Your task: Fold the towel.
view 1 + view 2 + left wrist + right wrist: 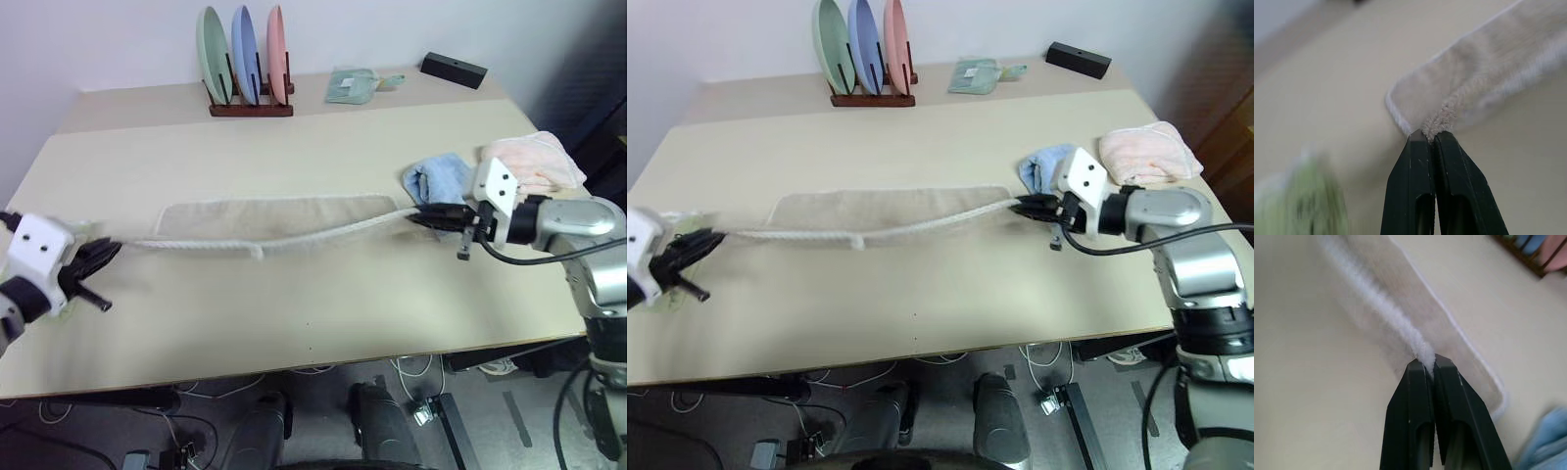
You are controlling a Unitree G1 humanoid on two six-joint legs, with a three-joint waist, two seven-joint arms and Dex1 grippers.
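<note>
We see a big tan table (294, 323). The towel (279, 217) lies across the middle of it as a long, thin strip. Its near edge is lifted up and pulled tight like a rope between our two grippers.

Our left gripper (110, 251) is at about 9 o'clock from the towel. Its two black fingers (1410, 196) are squeezed tight on one end of the towel's edge. The fuzzy cloth pokes out right at the tips. Just beside this gripper, near the table's left edge, sits something pale green (80, 233). It is too blurry to tell what it is.

Our right gripper (413, 217) is at about 3 o'clock from the towel. Its fingers (1413, 421) are also pinched tight on the other end of the same edge.

Near the right gripper, at about 1 o'clock from it, lies a folded blue towel (438, 178). A folded pink towel (534, 162) lies just to the right of it.

At 12 o'clock, along the back of the table, a wooden rack (250, 106) holds three plates standing up: green, blue and pink. Farther along the back we see a small green tool with a handle and a black box (454, 69).
</note>
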